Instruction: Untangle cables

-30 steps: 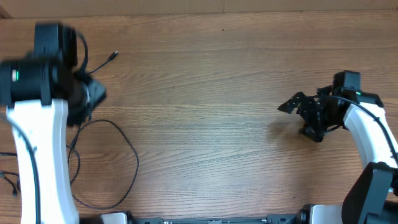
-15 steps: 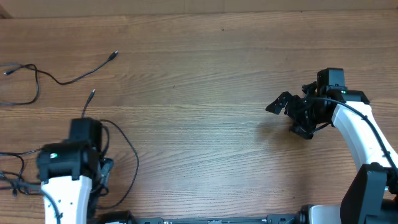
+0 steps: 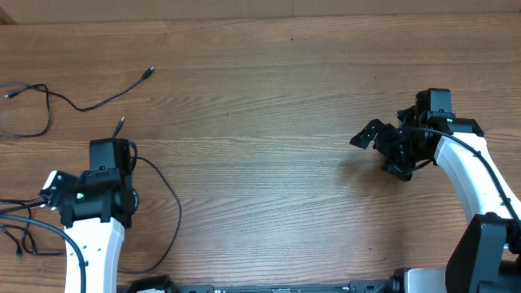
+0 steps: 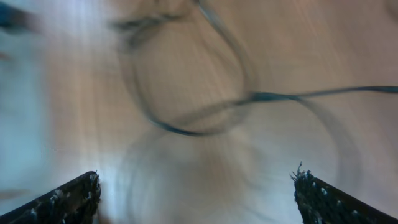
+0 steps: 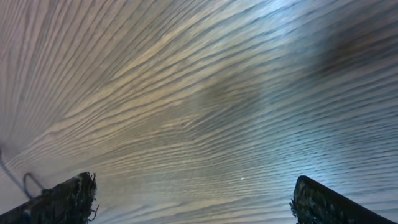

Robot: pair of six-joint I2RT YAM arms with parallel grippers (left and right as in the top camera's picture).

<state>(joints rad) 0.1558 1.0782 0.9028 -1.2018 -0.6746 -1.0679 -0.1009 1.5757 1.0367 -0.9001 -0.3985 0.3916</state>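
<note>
The cables [image 3: 178, 213] are lying on the left side of the wooden tabletop [image 3: 269, 98]. A wavy cord [image 3: 77, 107] is running along the far left toward a small plug [image 3: 150, 72], a looped cord [image 3: 167, 182] is curling beside the left arm, and more strands [image 3: 16, 201] are trailing off the left edge. The left end effector [image 4: 196, 199] is hovering over that loop with its fingers spread wide and nothing between them. The right end effector [image 5: 193, 202] is likewise gaping open over bare wood, well apart from any cord. The cords are looking light, limp and thin, so they are probably going to slide and drag their neighbours when pulled. Pinching near a plug end, or on a free stretch away from crossings, is looking safest.
</note>
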